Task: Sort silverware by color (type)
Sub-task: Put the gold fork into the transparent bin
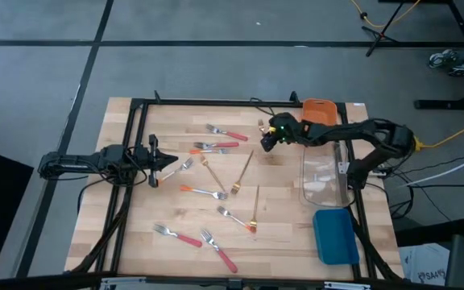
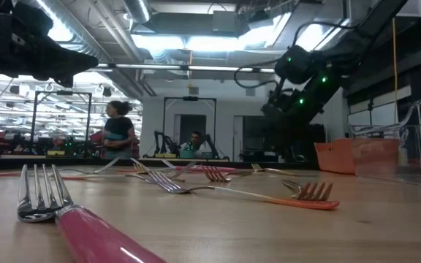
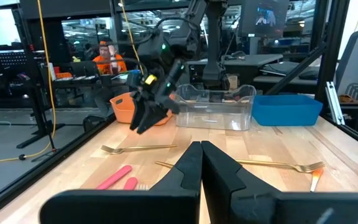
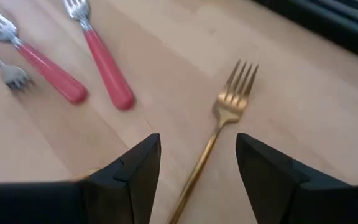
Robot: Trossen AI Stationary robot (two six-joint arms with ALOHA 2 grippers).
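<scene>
- High: forks (image 1: 216, 193) lie scattered on the table (image 1: 288, 234); right gripper (image 1: 264, 138) hovers by the orange bin (image 1: 321, 109), left gripper (image 1: 167, 161) at the left.
- Left wrist: its fingers (image 3: 188, 165) are clenched, empty.
- Right wrist: fingers (image 4: 143, 163) spread above a gold fork (image 4: 219, 134), beside two pink forks (image 4: 104, 62).

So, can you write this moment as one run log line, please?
right pincer: open, over gold fork handle, near orange bin | left pincer: shut, waiting at left side | bins: no silverware visible inside
</scene>
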